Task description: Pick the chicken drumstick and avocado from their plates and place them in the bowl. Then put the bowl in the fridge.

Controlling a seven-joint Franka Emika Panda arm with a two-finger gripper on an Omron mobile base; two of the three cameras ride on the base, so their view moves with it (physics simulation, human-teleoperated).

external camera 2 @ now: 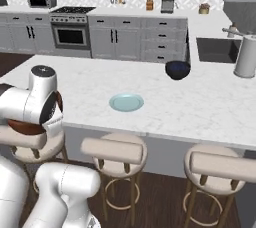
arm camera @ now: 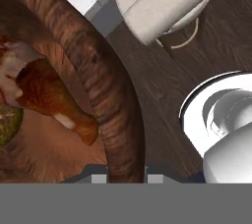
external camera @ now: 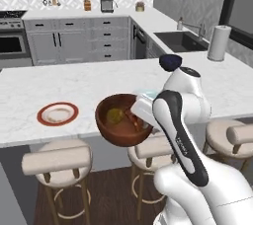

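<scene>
White marble island counter point(external camera: 59, 83) runs across the kitchen, with padded round stools point(external camera: 58, 162) tucked along its near side and grey cabinets behind. Off the counter's near edge, above the stools, the large dark reddish-brown wooden bowl point(external camera: 111, 130) is held in the air, tilted toward the camera. Inside that bowl lie the small golden-brown chicken drumstick point(arm camera: 47, 93) and, beside it, the rounded olive-green avocado point(external camera: 115, 116). The two-finger gripper point(arm camera: 127, 178) is closed on the bowl's rim, one finger on each side of the wall. On the counter left of the bowl sits the round white plate with a red-brown rim point(external camera: 58, 114). Beyond the bowl lies the plain pale blue-green plate point(external camera 2: 126, 102), and farther back a small dark blue bowl point(external camera 2: 177, 69)
</scene>
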